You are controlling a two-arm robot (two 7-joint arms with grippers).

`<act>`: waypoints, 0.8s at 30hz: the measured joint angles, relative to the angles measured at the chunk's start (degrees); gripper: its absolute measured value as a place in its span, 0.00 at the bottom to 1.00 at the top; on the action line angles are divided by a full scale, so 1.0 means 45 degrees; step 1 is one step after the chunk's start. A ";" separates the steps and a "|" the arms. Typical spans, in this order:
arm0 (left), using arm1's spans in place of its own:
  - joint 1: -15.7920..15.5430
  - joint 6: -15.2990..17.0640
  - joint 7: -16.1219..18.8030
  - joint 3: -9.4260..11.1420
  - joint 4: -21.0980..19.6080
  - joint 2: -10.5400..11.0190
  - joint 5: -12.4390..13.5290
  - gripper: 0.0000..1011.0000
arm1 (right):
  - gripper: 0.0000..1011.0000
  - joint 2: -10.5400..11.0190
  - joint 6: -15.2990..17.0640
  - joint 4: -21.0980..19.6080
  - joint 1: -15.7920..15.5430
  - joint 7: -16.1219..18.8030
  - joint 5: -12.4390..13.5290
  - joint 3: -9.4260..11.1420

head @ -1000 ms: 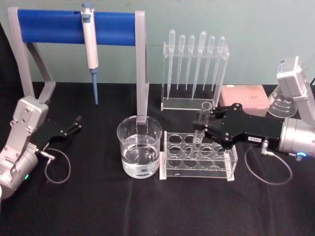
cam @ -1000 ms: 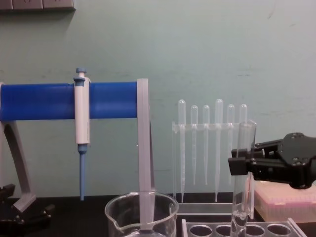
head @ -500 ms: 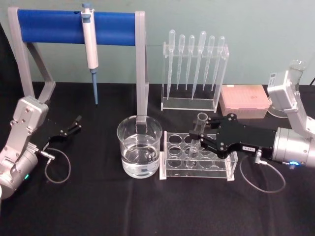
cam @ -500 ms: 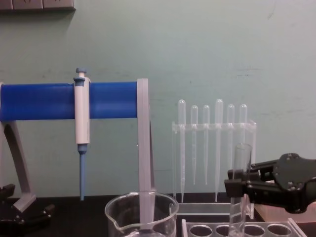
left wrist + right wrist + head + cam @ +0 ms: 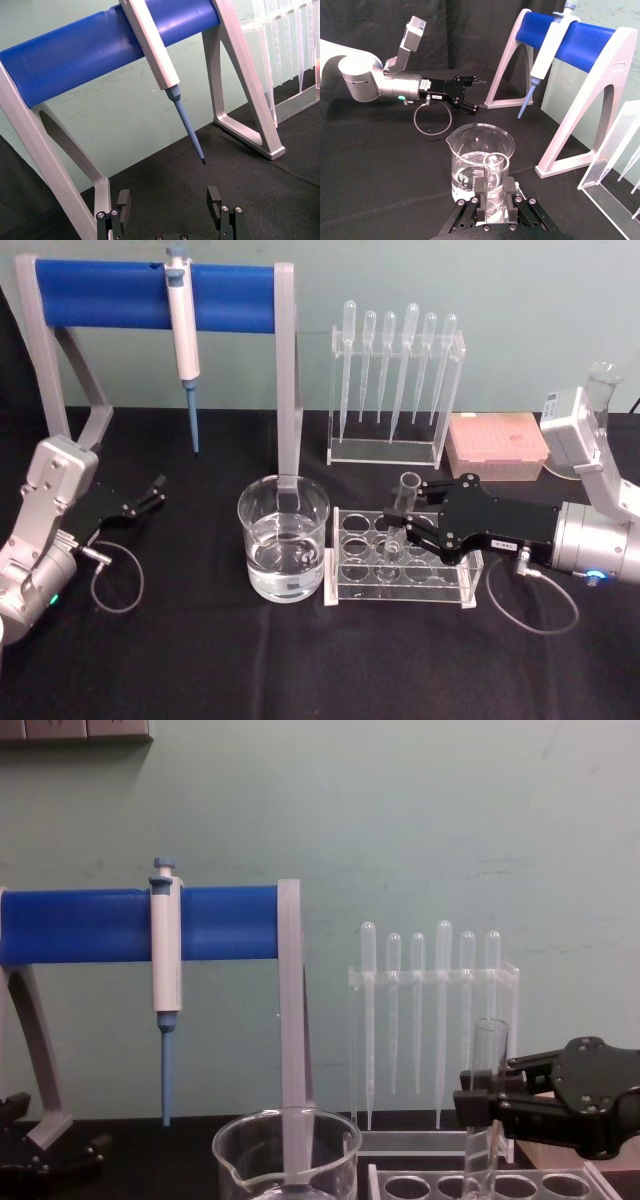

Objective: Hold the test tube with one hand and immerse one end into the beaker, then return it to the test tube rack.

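The test tube [image 5: 401, 516] stands nearly upright with its lower end in a hole of the clear rack [image 5: 350, 592]. My right gripper [image 5: 413, 524] is shut on the tube's middle, reaching in from the right. In the chest view the tube [image 5: 488, 1050] rises above the right gripper [image 5: 478, 1106], and the right wrist view shows the tube [image 5: 495, 187] pinched between the jaws. The beaker [image 5: 283, 552], part-filled with clear liquid, sits just left of the rack. My left gripper [image 5: 154, 491] rests open at the far left, with nothing between its fingers [image 5: 214, 198].
A white-and-blue pipettor [image 5: 182, 328] hangs on the blue-barred stand [image 5: 110, 294] behind the beaker. A clear rack of plastic pipettes [image 5: 396, 380] and a pink box [image 5: 497, 445] stand at the back right. The black table in front is free.
My right gripper has come down and slightly left with the test tube, so the tube sits lower in the rack hole. The left arm has not moved.
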 joint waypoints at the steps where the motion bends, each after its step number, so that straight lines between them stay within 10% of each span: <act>1: 0.0000 0.0001 0.0000 0.0000 0.0000 0.0001 0.0001 0.99 | 0.23 0.0000 0.0000 0.0000 0.0001 0.0000 0.0002 0.0000; 24: 0.0000 0.0000 0.0000 -0.0001 0.0000 0.0000 0.0000 0.99 | 0.83 0.0020 -0.0007 -0.0229 -0.0024 -0.0065 0.0009 0.0069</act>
